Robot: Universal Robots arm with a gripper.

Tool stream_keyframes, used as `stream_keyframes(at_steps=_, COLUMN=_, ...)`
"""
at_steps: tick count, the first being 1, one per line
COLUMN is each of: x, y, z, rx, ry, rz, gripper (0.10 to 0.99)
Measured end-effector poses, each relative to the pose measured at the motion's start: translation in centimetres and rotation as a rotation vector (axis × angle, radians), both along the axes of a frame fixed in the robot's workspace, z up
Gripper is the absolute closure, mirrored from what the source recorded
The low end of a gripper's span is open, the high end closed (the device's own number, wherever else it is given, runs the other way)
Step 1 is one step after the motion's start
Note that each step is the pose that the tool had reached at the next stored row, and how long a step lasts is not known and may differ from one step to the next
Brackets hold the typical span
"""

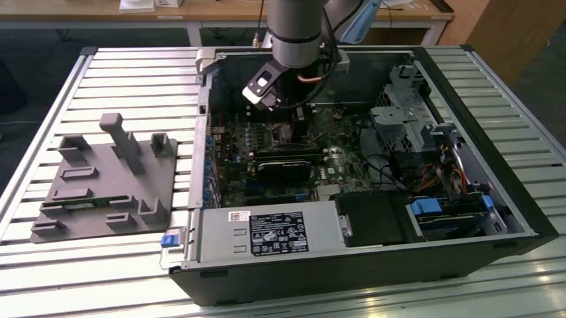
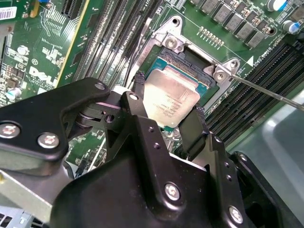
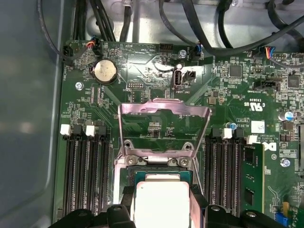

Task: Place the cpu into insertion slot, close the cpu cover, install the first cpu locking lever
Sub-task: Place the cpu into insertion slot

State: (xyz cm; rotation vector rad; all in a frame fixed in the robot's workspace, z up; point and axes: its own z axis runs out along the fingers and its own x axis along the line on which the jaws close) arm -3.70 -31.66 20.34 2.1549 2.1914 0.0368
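The cpu (image 2: pixel 175 94) is clamped in the tool (image 2: pixel 169 96) directly above the insertion slot (image 2: pixel 183 58) (cpu cover (image 3: pixel 164 107) is raised).

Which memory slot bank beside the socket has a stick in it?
The bank farther from the coin cell battery: a green memory module stands there; the other bank is empty.

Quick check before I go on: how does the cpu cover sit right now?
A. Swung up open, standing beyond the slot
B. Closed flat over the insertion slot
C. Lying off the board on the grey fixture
A. In the first wrist view the cpu cover stands raised, with green board showing through its opening. In the second wrist view the gripper holds the cpu at the uncovered insertion slot.
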Motion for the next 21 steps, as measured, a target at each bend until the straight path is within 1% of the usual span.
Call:
stream_keyframes(at_steps=10, x=-0.09, y=0.09, z=-0.32, rx=0.000, ry=0.0000, rz=0.000, gripper=0.545)
stream_keyframes(at_steps=21, x=-0.15, y=0.16, z=-0.73, rx=-0.001, ry=0.0015, rz=-0.001, gripper=0.545)
